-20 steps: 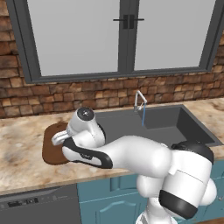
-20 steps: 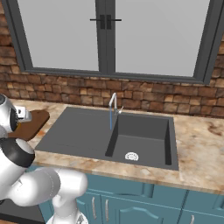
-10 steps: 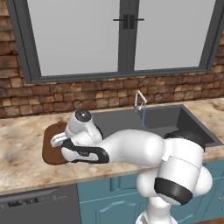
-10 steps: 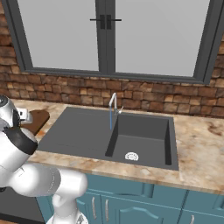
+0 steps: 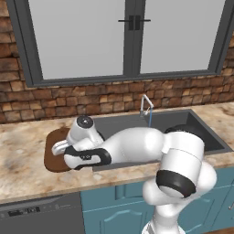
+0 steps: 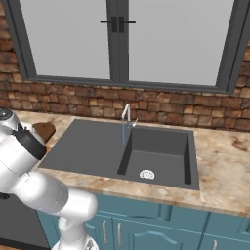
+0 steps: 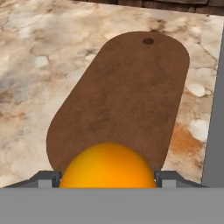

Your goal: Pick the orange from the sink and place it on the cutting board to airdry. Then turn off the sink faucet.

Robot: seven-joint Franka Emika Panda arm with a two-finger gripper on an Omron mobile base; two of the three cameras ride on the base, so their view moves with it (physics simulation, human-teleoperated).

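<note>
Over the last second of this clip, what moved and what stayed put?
The arm has sunk lower and folded in over the cutting board, carrying the orange, which the hand is shut on, just above the board's near end. Unchanged: the sink faucet runs, the sink holds no fruit, and the base hasn't driven.

One orange (image 7: 107,166), one cutting board (image 7: 127,92), one sink (image 6: 161,151), one tap (image 6: 126,113), and seemingly one window (image 6: 122,39).
</note>
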